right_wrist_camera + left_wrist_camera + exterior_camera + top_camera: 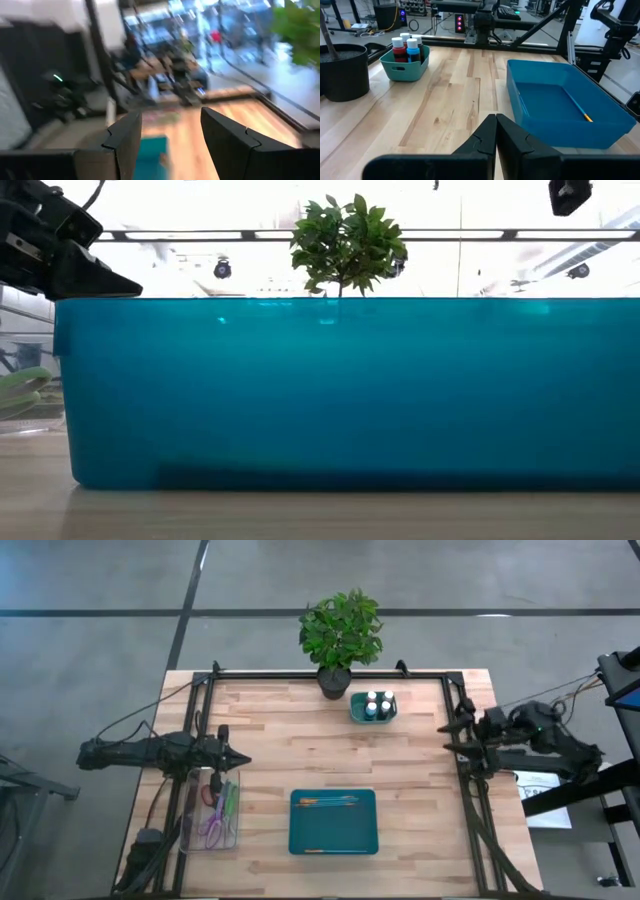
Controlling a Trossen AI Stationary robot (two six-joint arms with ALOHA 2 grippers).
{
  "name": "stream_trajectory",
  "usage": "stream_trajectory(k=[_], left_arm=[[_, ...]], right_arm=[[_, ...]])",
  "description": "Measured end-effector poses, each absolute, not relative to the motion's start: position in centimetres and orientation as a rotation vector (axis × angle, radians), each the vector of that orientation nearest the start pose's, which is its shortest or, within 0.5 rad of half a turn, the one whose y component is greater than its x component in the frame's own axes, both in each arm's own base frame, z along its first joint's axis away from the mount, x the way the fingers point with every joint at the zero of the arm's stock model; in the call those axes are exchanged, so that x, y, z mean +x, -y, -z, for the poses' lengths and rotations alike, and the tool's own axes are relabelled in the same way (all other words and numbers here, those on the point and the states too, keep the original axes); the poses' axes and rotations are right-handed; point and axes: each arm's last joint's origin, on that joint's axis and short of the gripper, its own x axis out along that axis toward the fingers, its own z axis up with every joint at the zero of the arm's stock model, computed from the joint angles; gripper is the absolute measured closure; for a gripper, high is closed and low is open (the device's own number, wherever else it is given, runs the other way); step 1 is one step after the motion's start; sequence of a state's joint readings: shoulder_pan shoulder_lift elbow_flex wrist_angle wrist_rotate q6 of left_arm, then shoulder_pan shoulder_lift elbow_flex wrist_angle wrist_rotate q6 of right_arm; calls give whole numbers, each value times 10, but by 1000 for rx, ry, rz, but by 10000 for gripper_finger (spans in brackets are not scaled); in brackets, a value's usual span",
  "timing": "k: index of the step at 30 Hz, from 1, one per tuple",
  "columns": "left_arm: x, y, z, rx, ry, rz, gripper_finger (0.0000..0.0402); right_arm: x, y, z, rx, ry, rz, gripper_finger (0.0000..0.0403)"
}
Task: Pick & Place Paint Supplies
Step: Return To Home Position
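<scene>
Paint bottles (378,705) stand in the green bin (356,713) beside the potted plant (340,630), brushes (325,801) lie in the teal tray (333,832); left gripper (496,131) pressed together at left table (280,730) edge, right gripper (170,135) spread opposite.

Potted plant (341,630) at table's (280,730) far edge, clear scissors box (212,812) left.

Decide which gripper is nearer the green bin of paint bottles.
Right. The right gripper hangs a little to the right of the green bin; the left gripper is much farther off, on the bin's left.
</scene>
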State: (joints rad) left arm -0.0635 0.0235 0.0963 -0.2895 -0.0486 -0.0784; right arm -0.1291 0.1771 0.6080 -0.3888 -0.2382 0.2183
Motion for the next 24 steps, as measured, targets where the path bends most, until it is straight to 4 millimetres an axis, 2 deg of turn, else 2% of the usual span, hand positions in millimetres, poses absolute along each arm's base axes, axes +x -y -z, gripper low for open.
stream_trajectory(k=[6,12,16,24], left_arm=[[90,4,-167,-66,-217,6,382],[90,4,-166,-66,-217,6,382],[90,4,-166,-66,-217,6,382],[90,4,-166,-66,-217,6,382]], right_arm=[[53,-1,-270,270,109,-152,203],[66,1,-249,286,113,-153,203],[79,3,-225,312,124,-139,203],[95,5,-181,191,133,-141,203]])
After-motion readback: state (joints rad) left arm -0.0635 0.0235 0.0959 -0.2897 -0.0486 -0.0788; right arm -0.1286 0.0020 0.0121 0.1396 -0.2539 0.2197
